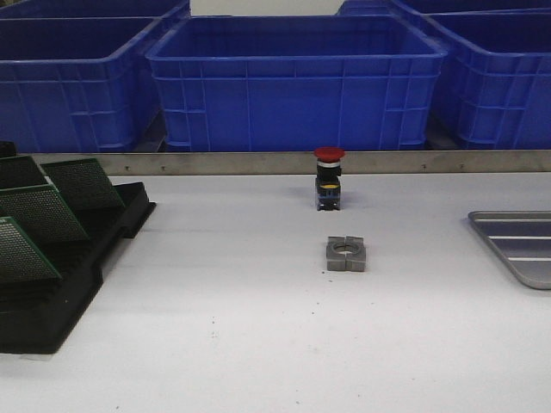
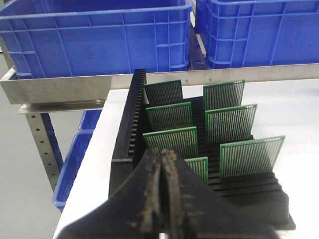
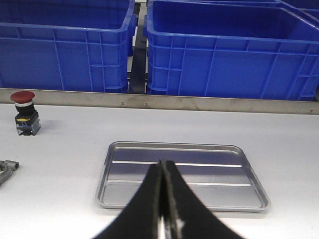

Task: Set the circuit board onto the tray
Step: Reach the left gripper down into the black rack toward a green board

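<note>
Green circuit boards (image 2: 230, 123) stood upright in the black slotted rack (image 2: 130, 119) at the surface's left edge, just ahead of the empty, closed left pincer (image 2: 162, 186). The silver metal tray (image 3: 182, 175) lay by the right edge, ahead of the closed right pincer (image 3: 163, 191).
</note>
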`<state>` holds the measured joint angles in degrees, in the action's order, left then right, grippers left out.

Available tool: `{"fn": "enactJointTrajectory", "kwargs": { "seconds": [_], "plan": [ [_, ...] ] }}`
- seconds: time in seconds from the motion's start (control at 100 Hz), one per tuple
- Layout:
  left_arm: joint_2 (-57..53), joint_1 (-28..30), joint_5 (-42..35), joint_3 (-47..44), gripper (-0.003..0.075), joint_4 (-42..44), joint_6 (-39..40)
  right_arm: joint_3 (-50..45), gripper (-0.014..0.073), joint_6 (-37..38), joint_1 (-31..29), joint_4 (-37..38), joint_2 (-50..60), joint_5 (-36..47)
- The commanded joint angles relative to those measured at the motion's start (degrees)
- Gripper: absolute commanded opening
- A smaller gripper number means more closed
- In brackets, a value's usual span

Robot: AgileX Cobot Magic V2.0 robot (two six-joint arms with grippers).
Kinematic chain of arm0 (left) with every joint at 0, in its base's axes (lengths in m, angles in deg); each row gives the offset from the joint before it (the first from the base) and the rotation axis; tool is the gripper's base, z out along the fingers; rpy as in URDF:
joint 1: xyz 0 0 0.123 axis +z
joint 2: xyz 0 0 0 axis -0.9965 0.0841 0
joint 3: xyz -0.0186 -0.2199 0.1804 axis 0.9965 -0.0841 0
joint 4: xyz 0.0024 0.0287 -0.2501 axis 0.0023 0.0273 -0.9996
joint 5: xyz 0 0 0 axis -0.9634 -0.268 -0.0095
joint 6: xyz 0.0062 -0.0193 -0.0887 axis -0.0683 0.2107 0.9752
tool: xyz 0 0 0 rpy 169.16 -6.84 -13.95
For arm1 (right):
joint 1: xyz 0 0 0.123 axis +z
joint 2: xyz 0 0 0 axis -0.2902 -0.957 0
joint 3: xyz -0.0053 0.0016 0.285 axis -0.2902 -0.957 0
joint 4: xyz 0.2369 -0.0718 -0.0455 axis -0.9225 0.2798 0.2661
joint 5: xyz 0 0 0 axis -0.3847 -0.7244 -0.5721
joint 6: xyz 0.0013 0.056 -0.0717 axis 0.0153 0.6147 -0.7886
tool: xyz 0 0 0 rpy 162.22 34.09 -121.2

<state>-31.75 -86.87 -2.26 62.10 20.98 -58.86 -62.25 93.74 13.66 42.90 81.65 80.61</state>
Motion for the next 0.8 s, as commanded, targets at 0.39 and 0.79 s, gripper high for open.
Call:
{"fn": "enactJointTrajectory", "kwargs": {
  "seconds": [0.39, 0.79],
  "plan": [
    [-1.9, 0.2, -10.9, -1.6, -0.0017, -0.6, 0.6, -0.1, -0.006, -0.1, -0.3, 0.8, 1.1, 4.1],
    [0.4, 0.2, -6.7, 8.6, -0.0018, -0.6, 0.6, -0.1, -0.006, -0.1, -0.3, 0.8, 1.1, 4.1]
  ]
}}
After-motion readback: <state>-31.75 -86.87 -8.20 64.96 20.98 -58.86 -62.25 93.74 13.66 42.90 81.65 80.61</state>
